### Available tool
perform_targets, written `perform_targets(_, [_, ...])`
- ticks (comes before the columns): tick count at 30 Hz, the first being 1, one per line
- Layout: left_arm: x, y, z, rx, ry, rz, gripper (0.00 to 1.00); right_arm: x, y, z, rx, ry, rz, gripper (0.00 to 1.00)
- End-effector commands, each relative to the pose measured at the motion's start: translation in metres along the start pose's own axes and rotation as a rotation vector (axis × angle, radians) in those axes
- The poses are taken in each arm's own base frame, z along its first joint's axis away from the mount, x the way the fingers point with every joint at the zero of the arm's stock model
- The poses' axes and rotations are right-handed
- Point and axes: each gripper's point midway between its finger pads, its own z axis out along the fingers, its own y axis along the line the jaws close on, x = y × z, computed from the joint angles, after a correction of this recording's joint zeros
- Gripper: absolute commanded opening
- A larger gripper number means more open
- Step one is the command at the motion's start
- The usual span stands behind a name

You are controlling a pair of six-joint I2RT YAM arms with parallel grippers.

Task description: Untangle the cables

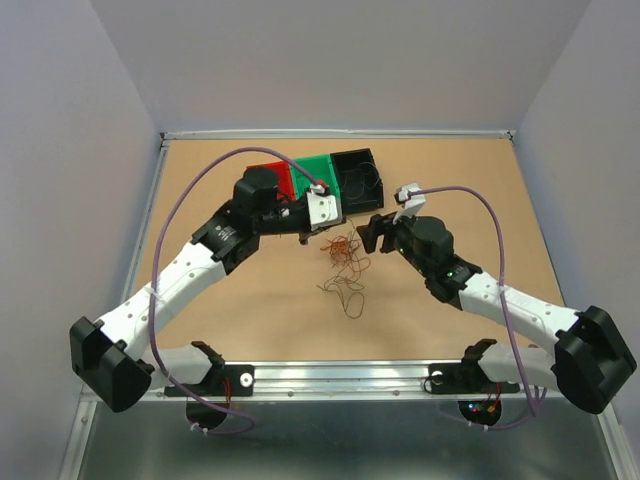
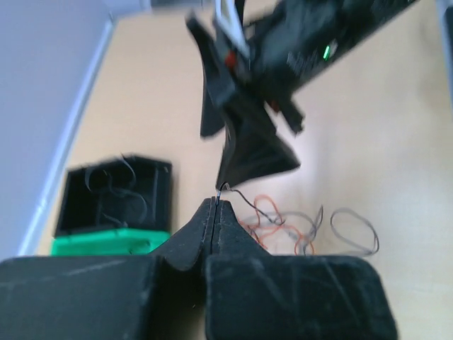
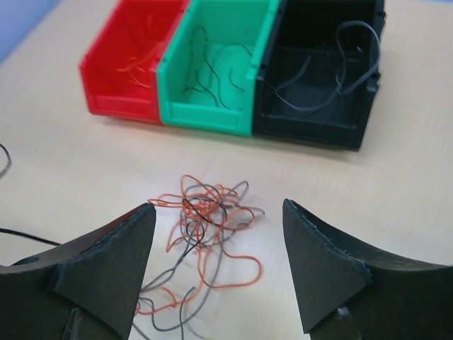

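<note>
Several hair-thin cables (image 1: 342, 256) lie tangled mid-frame on the counter (image 1: 265, 320). I judge them feather-light, springy and slippery, best taken by a loose outer loop. My left end effector (image 2: 215, 205) is pressed together, pinching one dark strand; the right end effector (image 3: 217, 209) hangs spread above the tangle. Bins (image 3: 205, 120) crowd the upper side, so I have room toward the lower frame.

White shells and black joint housings make up the left arm (image 1: 185, 265) and right arm (image 1: 515, 308), each trailing a thin purple cord (image 1: 215, 165). A bulky black joint block (image 1: 105, 360) fills each lower corner. The right end effector (image 3: 219, 212) has matte black wedge fingers (image 3: 106, 265); the left end effector (image 2: 216, 205) is scuffed black.
</note>
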Motion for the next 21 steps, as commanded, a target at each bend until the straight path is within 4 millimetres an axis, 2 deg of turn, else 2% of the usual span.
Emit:
perform_targets(1, [-0.084,-0.013,-0.023,0.071,-0.139,-0.006,0.0,-0.036,0.037,-0.004,-0.209,-0.155,0.002,0.77])
perform_targets(3, [-0.117,-0.004,-0.032,0.046,-0.185,0.008,0.0,-0.038,0.049,-0.004,-0.277,-0.163,-0.011,0.77])
perform_targets(6, [-0.145,0.012,-0.041,-0.022,-0.217,-0.003,0.0,-0.025,0.063,0.005,-0.359,-0.119,-0.042,0.77])
perform_targets(7, [-0.163,0.024,-0.05,-0.078,-0.242,-0.004,0.0,-0.022,0.067,0.012,-0.376,-0.099,-0.044,0.77])
perform_targets(11, [-0.206,0.054,-0.071,-0.221,-0.316,0.0,0.0,-0.018,0.066,0.029,-0.344,-0.072,-0.014,0.76])
perform_targets(12, [-0.212,0.062,-0.073,-0.254,-0.327,-0.001,0.0,-0.018,0.066,0.03,-0.343,-0.072,-0.013,0.75])
perform_targets(13, [-0.229,0.073,-0.086,-0.317,-0.355,0.001,0.0,-0.018,0.067,0.031,-0.347,-0.069,-0.011,0.75])
perform_targets(15, [-0.252,0.088,-0.099,-0.386,-0.393,0.006,0.0,-0.018,0.068,0.03,-0.357,-0.07,-0.011,0.74])
perform_targets(18, [-0.263,0.11,-0.106,-0.48,-0.406,-0.036,0.0,-0.016,0.072,0.026,-0.388,-0.066,-0.026,0.69])
perform_targets(19, [-0.274,0.118,-0.117,-0.531,-0.429,-0.043,0.0,-0.015,0.074,0.025,-0.4,-0.061,-0.031,0.67])
perform_targets(21, [-0.277,0.127,-0.117,-0.56,-0.437,-0.07,0.0,-0.012,0.077,0.02,-0.423,-0.051,-0.039,0.66])
